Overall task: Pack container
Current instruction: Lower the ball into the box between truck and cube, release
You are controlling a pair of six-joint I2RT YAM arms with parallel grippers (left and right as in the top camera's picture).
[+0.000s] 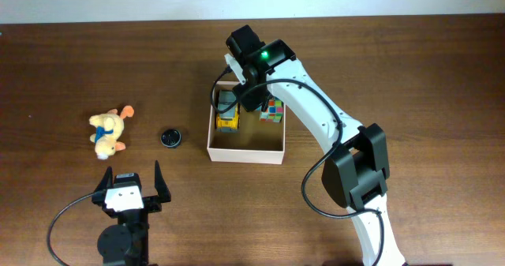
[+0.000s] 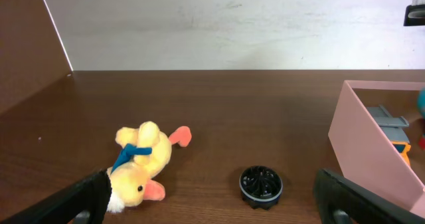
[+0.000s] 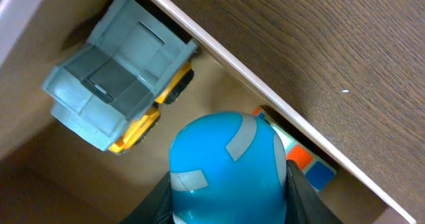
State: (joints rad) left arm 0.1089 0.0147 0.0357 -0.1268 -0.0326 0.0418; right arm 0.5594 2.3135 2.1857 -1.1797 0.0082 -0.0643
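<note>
Container (image 1: 245, 156) sits mid-desk, a truck (image 1: 227, 114) and a cube (image 1: 273, 110) already inside. Right fingers (image 3: 302, 204) are over its far side, clamped on a blue toy (image 3: 229, 157). Left fingers (image 2: 358, 201) are spread wide by the near edge.

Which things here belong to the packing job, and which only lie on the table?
Job: container; yellow truck and colour cube inside it; blue toy gripped by the right tool.
Lying about: plush duck and black disc, loose on the table left of the container, perhaps still to be packed.
</note>
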